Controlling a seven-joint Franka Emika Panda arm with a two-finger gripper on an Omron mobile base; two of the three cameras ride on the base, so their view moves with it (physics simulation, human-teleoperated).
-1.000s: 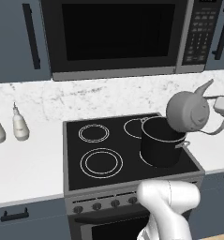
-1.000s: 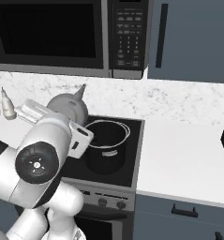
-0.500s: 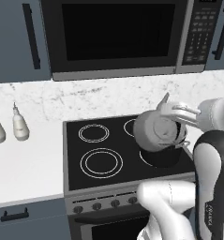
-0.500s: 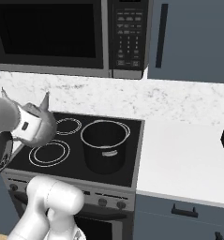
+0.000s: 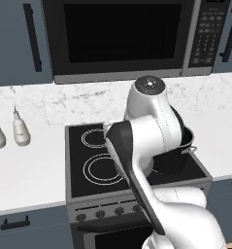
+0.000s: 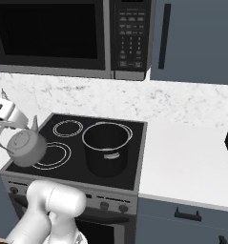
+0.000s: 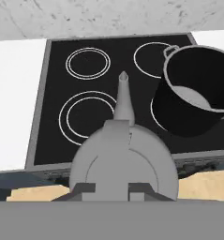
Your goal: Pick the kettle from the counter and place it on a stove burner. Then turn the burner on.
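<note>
Left base view: the arm has swung across the black pot (image 5: 178, 155) since a second ago, now covering most of it and the cooktop's right half; the large stove burner (image 5: 102, 168) lies bare left of the pot. Right base view: the kettle (image 6: 25, 147), earlier above the pot, now hangs left of it over the burner (image 6: 52, 155); the gripper (image 6: 5, 125) is cut off at the frame edge. Hand view: jaws clamped shut on the kettle (image 7: 122, 161); its handle shows between them.
</note>
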